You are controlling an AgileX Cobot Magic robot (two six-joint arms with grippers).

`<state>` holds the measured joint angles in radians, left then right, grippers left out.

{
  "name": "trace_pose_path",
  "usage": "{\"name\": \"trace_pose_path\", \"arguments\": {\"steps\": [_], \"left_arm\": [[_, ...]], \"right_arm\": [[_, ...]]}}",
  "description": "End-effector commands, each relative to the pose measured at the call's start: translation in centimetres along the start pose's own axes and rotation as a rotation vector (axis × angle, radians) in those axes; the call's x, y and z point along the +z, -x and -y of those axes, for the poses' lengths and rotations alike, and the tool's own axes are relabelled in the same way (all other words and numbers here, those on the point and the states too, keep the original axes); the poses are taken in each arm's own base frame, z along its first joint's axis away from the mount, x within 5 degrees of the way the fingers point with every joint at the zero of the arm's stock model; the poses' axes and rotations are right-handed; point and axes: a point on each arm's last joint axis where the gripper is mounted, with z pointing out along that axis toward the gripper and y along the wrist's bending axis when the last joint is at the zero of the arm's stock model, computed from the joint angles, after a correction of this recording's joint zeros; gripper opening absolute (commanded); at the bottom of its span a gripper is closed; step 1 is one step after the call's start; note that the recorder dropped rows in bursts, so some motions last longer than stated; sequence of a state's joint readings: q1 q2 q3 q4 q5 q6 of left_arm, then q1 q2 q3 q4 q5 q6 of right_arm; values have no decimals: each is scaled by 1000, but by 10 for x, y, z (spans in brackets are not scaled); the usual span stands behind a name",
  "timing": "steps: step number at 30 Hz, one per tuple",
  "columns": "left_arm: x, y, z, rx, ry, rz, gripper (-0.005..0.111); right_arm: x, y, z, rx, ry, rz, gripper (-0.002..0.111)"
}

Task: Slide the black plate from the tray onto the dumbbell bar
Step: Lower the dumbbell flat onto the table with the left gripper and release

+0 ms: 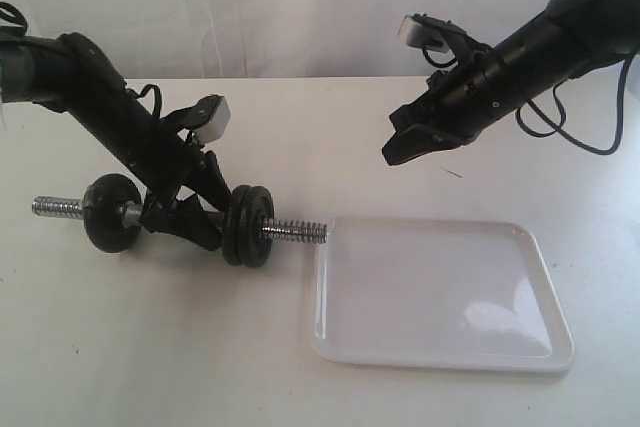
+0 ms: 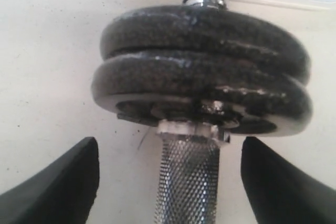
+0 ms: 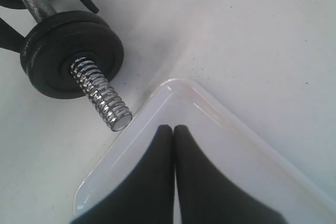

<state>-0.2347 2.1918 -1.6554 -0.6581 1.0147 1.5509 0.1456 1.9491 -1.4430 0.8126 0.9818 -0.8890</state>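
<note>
Straddled dumbbell bar (image 2: 188, 182) with left gripper (image 2: 169, 148) released, right gripper (image 3: 173, 129) clenched empty; probably needed retreating without nudging black plate (image 2: 205, 32) beyond fingertips (image 2: 63, 182).

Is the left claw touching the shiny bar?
Apart. The left wrist view shows the left gripper open, with bare table between each finger and the dumbbell bar.

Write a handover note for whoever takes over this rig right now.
Left gripper: open, fingers either side of the knurled middle of the dumbbell bar.
Right gripper: shut, empty, raised, pointing toward the corner of the tray nearest the bar.
The tray holds nothing. The black plate is on the bar, outermost, against another disc.
Done: plate on bar. Left: probably only pulling both arms back.
</note>
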Motion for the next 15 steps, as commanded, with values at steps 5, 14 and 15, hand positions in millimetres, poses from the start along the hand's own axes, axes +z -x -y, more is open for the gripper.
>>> {"name": "trace_pose_path", "arguments": {"steps": [5,14,15], "left_arm": [[-10,2,6,12,-10,-55,77],[-15,-3,6,-45,15,-133,77],[-16,-2,6,-47,16,-132,77]], "right_arm": [[-6,2,0,-8,-14,16,0],[-6,2,0,-8,-14,16,0],[-6,2,0,-8,-17,18,0]]}}
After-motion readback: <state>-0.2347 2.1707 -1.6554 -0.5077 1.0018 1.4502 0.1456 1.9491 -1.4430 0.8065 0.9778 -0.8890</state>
